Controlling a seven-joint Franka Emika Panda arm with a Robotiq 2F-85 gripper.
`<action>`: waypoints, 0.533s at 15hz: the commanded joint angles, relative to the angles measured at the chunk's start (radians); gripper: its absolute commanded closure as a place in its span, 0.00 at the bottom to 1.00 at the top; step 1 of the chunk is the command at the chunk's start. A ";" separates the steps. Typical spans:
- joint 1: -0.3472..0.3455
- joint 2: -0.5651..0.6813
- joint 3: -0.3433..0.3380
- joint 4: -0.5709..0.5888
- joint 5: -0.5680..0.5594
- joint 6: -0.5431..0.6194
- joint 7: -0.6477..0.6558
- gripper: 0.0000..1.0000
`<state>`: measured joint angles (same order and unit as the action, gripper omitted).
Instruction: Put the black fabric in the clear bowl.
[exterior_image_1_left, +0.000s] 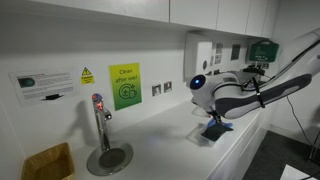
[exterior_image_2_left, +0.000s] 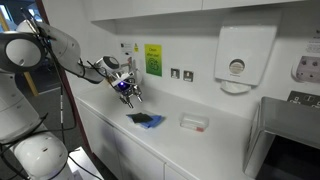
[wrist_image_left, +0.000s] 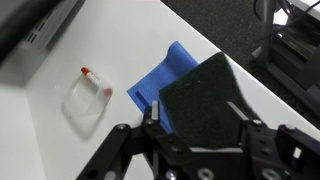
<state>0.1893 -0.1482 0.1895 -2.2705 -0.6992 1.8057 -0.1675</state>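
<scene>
The black fabric (wrist_image_left: 205, 80) lies flat on the white counter and overlaps the right part of a bright blue cloth (wrist_image_left: 160, 78). In an exterior view the black fabric (exterior_image_2_left: 141, 117) lies left of the clear bowl (exterior_image_2_left: 193, 122). In the wrist view the clear bowl (wrist_image_left: 88, 102) sits left of the blue cloth, with a small red piece at its far rim. My gripper (wrist_image_left: 192, 103) is open and empty, its two fingers spread over the black fabric. In an exterior view my gripper (exterior_image_2_left: 127, 92) hangs above the counter, apart from the cloths. In the other exterior view I cannot make out the bowl.
A tap (exterior_image_1_left: 99, 115) and a round drain (exterior_image_1_left: 108, 157) are set in the counter. A paper towel dispenser (exterior_image_2_left: 237, 58) and a green sign (exterior_image_2_left: 152, 60) hang on the back wall. The counter's front edge (exterior_image_2_left: 120, 135) runs close to the cloths.
</scene>
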 joint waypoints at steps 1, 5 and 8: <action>0.000 -0.001 0.003 0.011 -0.016 -0.010 0.025 0.01; 0.000 0.002 0.001 0.019 0.002 -0.009 0.033 0.00; 0.004 0.005 -0.012 0.077 0.187 -0.029 0.004 0.00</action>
<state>0.1892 -0.1476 0.1888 -2.2597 -0.6557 1.8065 -0.1444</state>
